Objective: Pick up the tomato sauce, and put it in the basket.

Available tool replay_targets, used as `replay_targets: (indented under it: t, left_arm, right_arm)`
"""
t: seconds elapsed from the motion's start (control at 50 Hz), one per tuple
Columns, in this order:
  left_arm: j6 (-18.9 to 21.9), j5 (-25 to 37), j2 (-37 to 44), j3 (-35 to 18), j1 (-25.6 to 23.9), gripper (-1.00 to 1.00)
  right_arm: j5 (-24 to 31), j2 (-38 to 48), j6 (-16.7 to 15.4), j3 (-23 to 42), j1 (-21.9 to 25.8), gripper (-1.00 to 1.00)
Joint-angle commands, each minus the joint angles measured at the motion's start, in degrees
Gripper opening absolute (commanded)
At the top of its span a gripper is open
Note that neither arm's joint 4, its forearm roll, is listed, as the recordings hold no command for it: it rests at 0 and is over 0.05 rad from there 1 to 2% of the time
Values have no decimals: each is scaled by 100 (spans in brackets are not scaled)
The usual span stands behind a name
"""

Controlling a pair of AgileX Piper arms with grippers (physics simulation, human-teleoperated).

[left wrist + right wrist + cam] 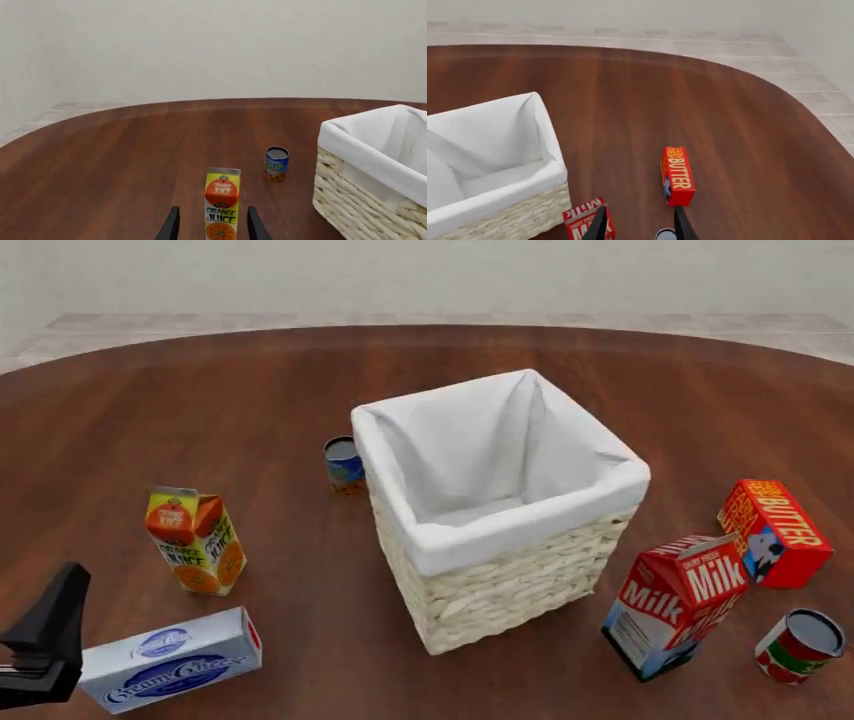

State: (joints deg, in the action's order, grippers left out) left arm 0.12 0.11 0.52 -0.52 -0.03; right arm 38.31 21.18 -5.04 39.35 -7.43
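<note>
The tomato sauce (801, 645) is a small can with a silver top and a red, white and green label. It stands upright at the near right of the table, right of the milk carton (674, 605). The basket (501, 585) is pale wicker with white lining and stands mid-table. In the right wrist view, my right gripper (640, 227) is open. Only a sliver of the tomato sauce's grey top (664, 234) shows, between the fingers at the frame edge. My left gripper (213, 227) is open, with the orange juice carton (221, 205) beyond its fingers, apart from them.
A red butter box (774, 532) lies right of the basket. The orange juice carton (196, 540) and a cream cheese box (167, 660) sit at the near left by my left arm (47, 640). A blue and orange can (344, 463) stands by the basket's left side.
</note>
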Motion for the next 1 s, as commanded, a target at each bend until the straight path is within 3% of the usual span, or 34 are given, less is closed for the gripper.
replay_targets:
  t: [0.02,0.1,0.16,0.22,0.42,0.84,1.0]
  left_arm:
    - [3,6,-1,-7,-1,100]
    - [12,0,-8,0,-1,100]
    - [-5,5,6,-7,0,100]
    - [9,-17,3,8,-1,100]
    - [-2,71,-26,-43,-1,100]
    - [4,108,-3,-107,-1,100]
    - [5,117,-34,-85,-1,100]
  right_arm:
    - [888,624,-288,659,-377,100]
    - [1060,848,-406,844,-548,100]
    - [1172,952,-262,954,-533,100]
    - [1252,1044,-416,1011,-685,100]
    - [1336,1179,-338,746,-985,100]
    - [469,1906,-525,97,-1392,100]
    - [-130,2333,-581,-224,-1496,100]
